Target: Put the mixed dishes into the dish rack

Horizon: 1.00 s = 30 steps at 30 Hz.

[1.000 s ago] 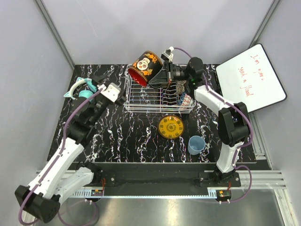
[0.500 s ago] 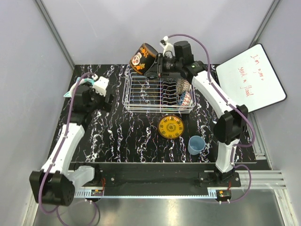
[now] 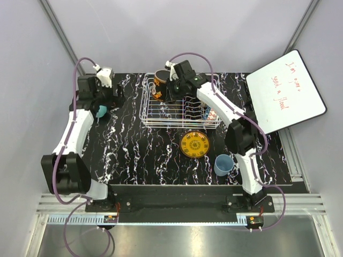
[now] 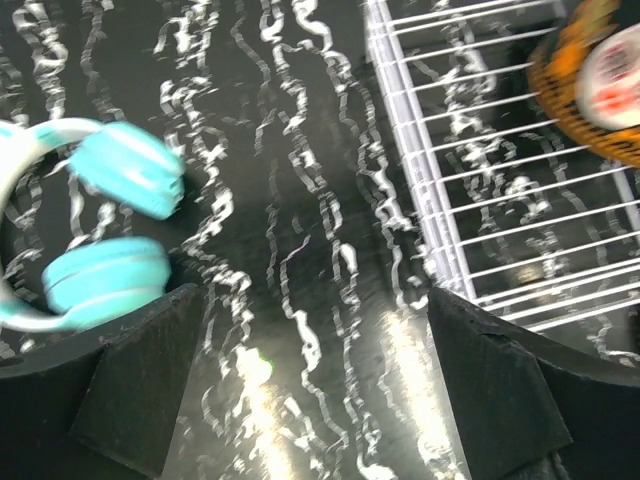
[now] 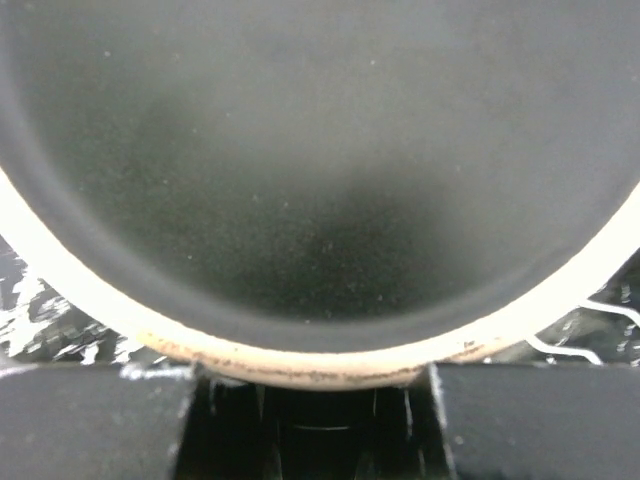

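My right gripper (image 3: 170, 88) is shut on the dark mug (image 3: 161, 84), which has orange and white skull patterns. It holds the mug over the far-left corner of the white wire dish rack (image 3: 161, 113). In the right wrist view the mug (image 5: 320, 150) fills the frame, its cream rim between my right gripper's (image 5: 320, 400) jaws. My left gripper (image 3: 113, 93) is open and empty left of the rack. The left wrist view shows it (image 4: 320, 380) over bare table, with the rack (image 4: 480, 170) and mug (image 4: 590, 90) to the right. The yellow patterned plate (image 3: 194, 143) and light-blue cup (image 3: 223, 164) lie in front of the rack.
Teal cat-ear headphones (image 3: 98, 110) lie just under my left arm and show in the left wrist view (image 4: 110, 200). Some dishes stand in the rack's right end (image 3: 208, 110). A whiteboard (image 3: 284, 88) with red writing leans at the right.
My right arm lowered the mug toward the rack's far-left corner. My left arm drew back toward the far left, near the headphones.
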Each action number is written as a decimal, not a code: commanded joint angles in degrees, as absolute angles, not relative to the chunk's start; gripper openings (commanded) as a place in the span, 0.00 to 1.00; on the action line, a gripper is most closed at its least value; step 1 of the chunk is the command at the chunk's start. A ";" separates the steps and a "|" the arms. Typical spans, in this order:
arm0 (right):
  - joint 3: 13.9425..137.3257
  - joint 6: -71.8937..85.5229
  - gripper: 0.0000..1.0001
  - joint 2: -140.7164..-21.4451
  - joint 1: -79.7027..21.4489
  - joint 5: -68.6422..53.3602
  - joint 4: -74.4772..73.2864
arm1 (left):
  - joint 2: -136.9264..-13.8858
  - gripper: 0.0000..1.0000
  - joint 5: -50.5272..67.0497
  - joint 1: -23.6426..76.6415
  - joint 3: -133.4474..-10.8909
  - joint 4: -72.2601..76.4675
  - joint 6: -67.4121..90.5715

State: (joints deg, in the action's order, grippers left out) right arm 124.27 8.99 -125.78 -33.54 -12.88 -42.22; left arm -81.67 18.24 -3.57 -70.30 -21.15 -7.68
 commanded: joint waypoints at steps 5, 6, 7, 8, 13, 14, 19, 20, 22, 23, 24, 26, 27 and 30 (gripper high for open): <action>135.79 4.66 0.00 -129.72 -36.82 -4.58 -34.02 | -96.40 0.97 20.74 -1.67 -85.66 -28.11 -3.43; 135.79 4.40 0.00 -130.60 -36.83 -4.14 -33.58 | -99.90 0.97 20.66 -1.23 -87.43 -28.91 -3.43; 135.70 4.48 0.00 -131.04 -36.91 -3.17 -32.88 | -101.58 0.96 21.09 -0.62 -88.76 -29.53 -3.34; 135.53 4.13 0.00 -131.39 -36.91 -2.56 -32.52 | -102.82 0.95 21.53 -0.44 -90.94 -29.97 -3.08; 134.91 2.90 0.00 -134.03 -36.91 -0.35 -29.80 | -108.28 0.93 26.62 0.95 -94.83 -30.15 -0.18; 135.09 2.38 0.00 -134.38 -36.91 1.74 -29.45 | -108.54 0.93 27.24 1.05 -95.10 -30.15 -0.18; 137.63 1.32 0.00 -138.07 -36.65 3.78 -27.16 | -107.23 0.91 28.83 1.93 -91.77 -30.23 -0.96; 138.33 1.41 0.00 -139.03 -36.48 3.87 -26.90 | -106.79 0.91 28.65 2.28 -90.80 -30.23 -1.58; 139.39 1.67 0.00 -140.09 -35.95 4.04 -26.11 | -105.74 0.91 28.83 3.33 -88.43 -30.15 -2.81; 140.26 1.67 0.00 -141.14 -35.69 3.78 -25.84 | -105.47 0.91 29.26 3.43 -87.55 -30.32 -2.90; 140.53 1.84 0.00 -141.50 -35.51 3.69 -25.67 | -105.29 0.91 29.62 3.51 -86.93 -30.06 -3.07; 140.97 2.46 0.00 -142.20 -35.07 3.78 -25.23 | -105.73 0.91 30.58 3.52 -85.52 -30.06 -4.04; 140.98 2.55 0.00 -142.38 -34.89 3.87 -25.05 | -106.25 0.91 31.11 3.43 -85.17 -29.97 -4.30; 141.06 3.07 0.00 -142.82 -34.37 3.96 -24.52 | -106.52 0.89 32.95 3.43 -83.94 -30.06 -4.40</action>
State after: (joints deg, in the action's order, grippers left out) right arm 135.41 2.68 -145.47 -35.57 2.35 -35.27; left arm -108.36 28.80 3.66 -85.21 -30.52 -3.07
